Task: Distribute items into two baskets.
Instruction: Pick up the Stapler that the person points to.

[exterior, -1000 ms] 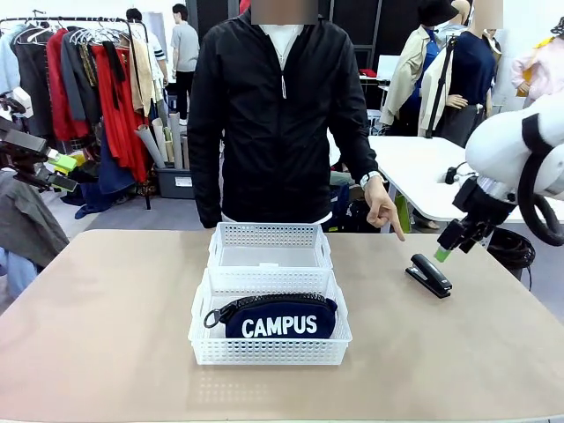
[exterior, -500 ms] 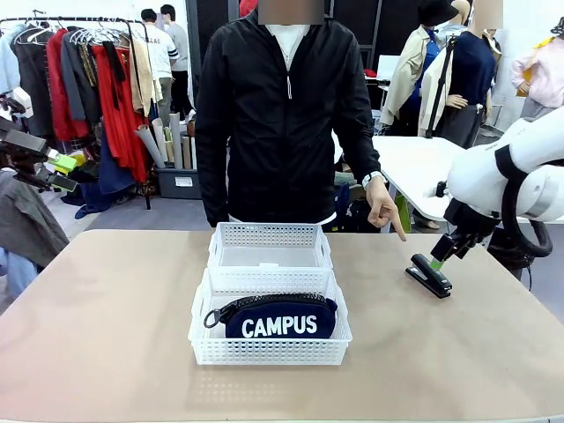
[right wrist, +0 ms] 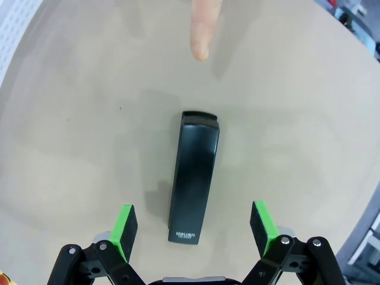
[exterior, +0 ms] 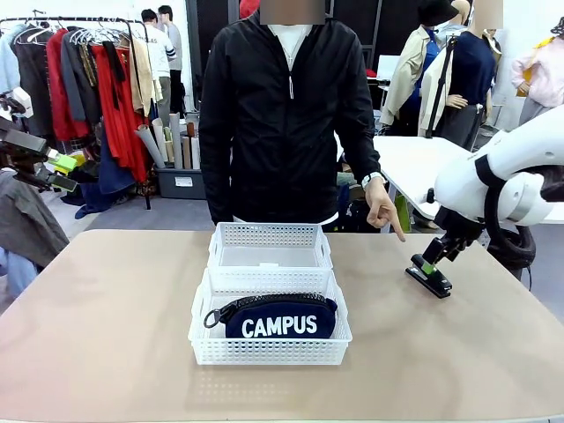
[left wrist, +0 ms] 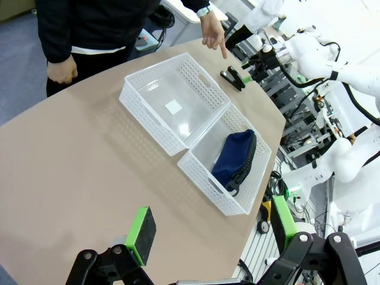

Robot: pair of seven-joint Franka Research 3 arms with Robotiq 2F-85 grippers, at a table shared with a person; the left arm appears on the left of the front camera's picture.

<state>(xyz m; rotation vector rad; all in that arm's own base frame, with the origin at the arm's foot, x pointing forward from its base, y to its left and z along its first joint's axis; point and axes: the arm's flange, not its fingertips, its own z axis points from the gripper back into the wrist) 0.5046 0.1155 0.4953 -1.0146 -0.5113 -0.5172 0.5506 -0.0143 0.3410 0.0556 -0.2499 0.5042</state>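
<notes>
Holding nothing, my left pincer [left wrist: 212, 228] hangs with its jaws spread wide, raised off to the left of the tan table [exterior: 106, 317]. Closest to me on the tabletop, near its middle, is the near basket [exterior: 264, 351], white with lattice walls. The navy pouch [exterior: 280, 319] lies inside it, its white "CAMPUS" lettering turned my way and its black zip running along the top. From my left wrist I see the pouch [left wrist: 236, 158] resting toward one long wall of that basket [left wrist: 208, 184]. Touching the near basket's far rim is the far basket [exterior: 269, 236], a match for the first. A small white label [left wrist: 173, 107] lies flat on its floor.

Off to the right, about level with the far basket and well apart from it, the black stapler [exterior: 429, 276] lies flat on the table. My right pincer [right wrist: 195, 222] is down over its near end, released, with one green pad on each side of the stapler [right wrist: 195, 175] and a gap left on both sides. Whether my fingertips touch the tabletop I cannot tell. Just beyond the stapler's far end, the person's finger [right wrist: 203, 27] points down at it. The person in a black jacket [exterior: 282, 115] stands at the far edge.
</notes>
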